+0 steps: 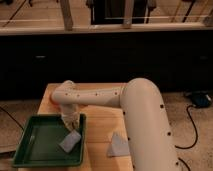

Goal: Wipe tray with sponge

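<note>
The dark green tray [35,145] sits on the left part of the wooden table. The grey-blue sponge [70,141] lies inside the tray, near its right rim. My white arm reaches from the lower right across the table to the left. My gripper [71,126] hangs down over the tray's right side, right above the sponge and touching or almost touching it.
A pale grey triangular sheet [117,145] lies on the wooden table [102,120] to the right of the tray. A dark cabinet stands behind the table. A black cable [192,125] runs over the floor at the right.
</note>
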You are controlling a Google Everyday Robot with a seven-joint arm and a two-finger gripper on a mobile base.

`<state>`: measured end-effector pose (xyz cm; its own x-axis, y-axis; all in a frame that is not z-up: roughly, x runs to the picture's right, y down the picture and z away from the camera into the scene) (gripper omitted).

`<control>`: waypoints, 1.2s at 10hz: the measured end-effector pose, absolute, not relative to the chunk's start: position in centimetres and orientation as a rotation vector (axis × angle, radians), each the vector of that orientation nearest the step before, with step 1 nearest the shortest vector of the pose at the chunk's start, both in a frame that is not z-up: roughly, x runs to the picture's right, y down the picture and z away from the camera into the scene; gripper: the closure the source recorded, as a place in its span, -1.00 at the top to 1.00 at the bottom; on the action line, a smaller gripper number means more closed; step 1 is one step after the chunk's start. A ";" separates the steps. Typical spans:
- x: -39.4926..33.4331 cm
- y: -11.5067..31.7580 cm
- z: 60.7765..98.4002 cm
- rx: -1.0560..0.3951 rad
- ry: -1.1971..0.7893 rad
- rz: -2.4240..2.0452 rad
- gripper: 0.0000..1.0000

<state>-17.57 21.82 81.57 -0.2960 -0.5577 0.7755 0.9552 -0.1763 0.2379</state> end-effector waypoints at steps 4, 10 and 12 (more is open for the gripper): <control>-22.0 20.9 81.9 -0.635 -0.894 -1.776 -1.00; -23.5 20.4 82.2 -0.626 -0.907 -1.811 -1.00; -23.6 20.5 82.2 -0.627 -0.909 -1.812 -1.00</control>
<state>-23.55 20.53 82.19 -0.3903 -0.5345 0.7496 0.9205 -0.2440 0.3052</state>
